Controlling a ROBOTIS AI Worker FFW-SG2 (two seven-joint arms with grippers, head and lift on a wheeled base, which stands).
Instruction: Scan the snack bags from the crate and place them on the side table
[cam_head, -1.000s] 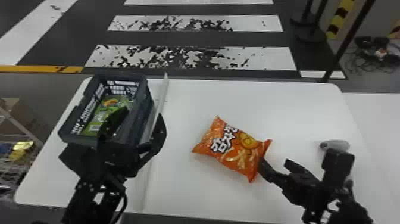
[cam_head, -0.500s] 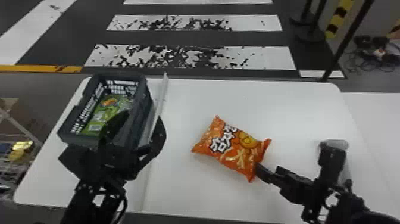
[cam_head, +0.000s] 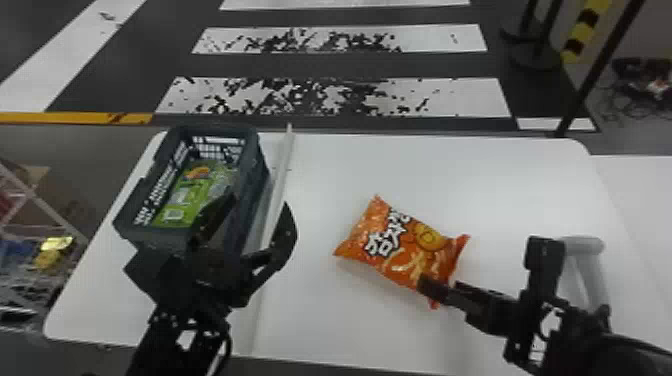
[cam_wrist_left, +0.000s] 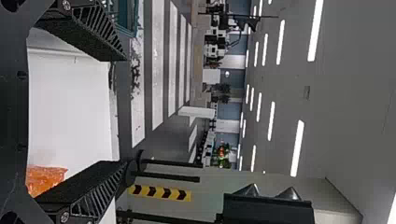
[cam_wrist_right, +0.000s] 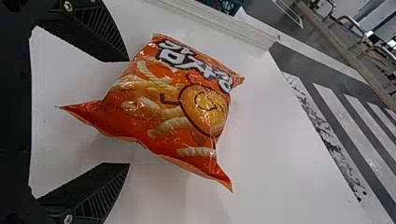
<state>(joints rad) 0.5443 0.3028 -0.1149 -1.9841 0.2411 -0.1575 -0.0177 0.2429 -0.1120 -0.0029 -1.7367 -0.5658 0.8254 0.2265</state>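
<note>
White table (cam_head: 320, 310) below both pairs of jaws. Crate (cam_head: 252, 185) just beyond the left gripper (cam_wrist_left: 125, 111), spread wide and empty. Orange snack bag (cam_head: 395, 245) ahead of the right gripper (cam_wrist_right: 128, 112), one corner between wide jaws — could skid or twist free if pinched by that corner alone.

On the white bench (cam_head: 325, 165), a dark grey plastic crate (cam_head: 255, 185) holds green snack packaging (cam_head: 182, 195). The black left gripper (cam_head: 260, 202), fingers spread, is beside it; the black right gripper (cam_head: 440, 285) is at the orange snack bag's (cam_head: 400, 245) near edge.
</note>
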